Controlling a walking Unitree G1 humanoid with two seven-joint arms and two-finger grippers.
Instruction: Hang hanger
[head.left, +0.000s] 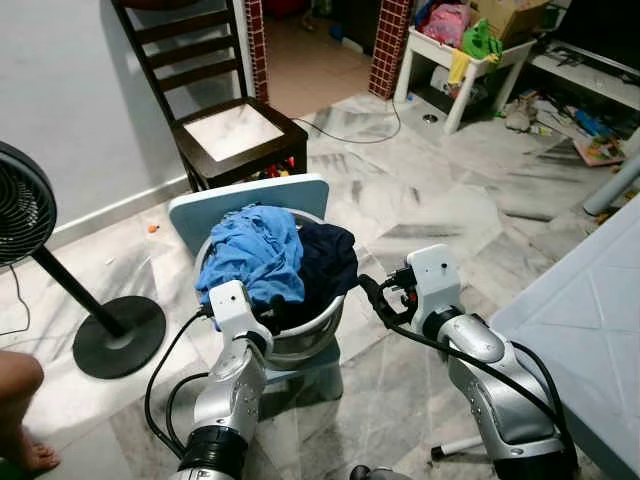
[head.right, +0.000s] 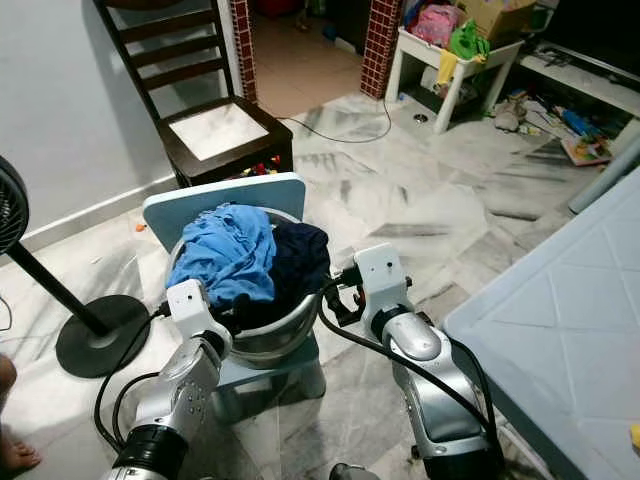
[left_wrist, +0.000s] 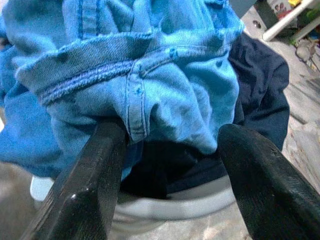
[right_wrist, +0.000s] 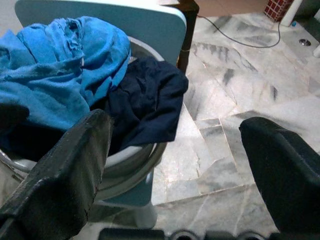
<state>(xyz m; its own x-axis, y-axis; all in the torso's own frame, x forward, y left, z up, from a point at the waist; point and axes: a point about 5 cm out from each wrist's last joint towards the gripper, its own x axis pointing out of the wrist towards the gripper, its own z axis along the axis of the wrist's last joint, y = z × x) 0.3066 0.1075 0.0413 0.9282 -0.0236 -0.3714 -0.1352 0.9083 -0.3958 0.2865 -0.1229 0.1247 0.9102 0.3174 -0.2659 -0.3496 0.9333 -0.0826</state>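
Note:
A grey basin (head.left: 312, 335) stands on a small light-blue chair (head.left: 215, 208), heaped with a blue denim garment (head.left: 255, 250) and a dark navy garment (head.left: 328, 262). My left gripper (head.left: 268, 322) is at the basin's near left rim, open; in the left wrist view its fingers (left_wrist: 90, 170) straddle a fold of the denim (left_wrist: 150, 75) just above the rim. To the right of the basin my right gripper (head.left: 378, 298) is open and apart from it; the right wrist view looks at the navy cloth (right_wrist: 147, 100) between its spread fingers. I see no hanger.
A dark wooden chair (head.left: 235, 130) stands behind the basin by the wall. A floor fan (head.left: 60, 270) is at the left, and a person's foot (head.left: 20, 410) at the bottom left. A pale plastic surface (head.left: 590, 310) borders the right. A cluttered white table (head.left: 470, 50) is far right.

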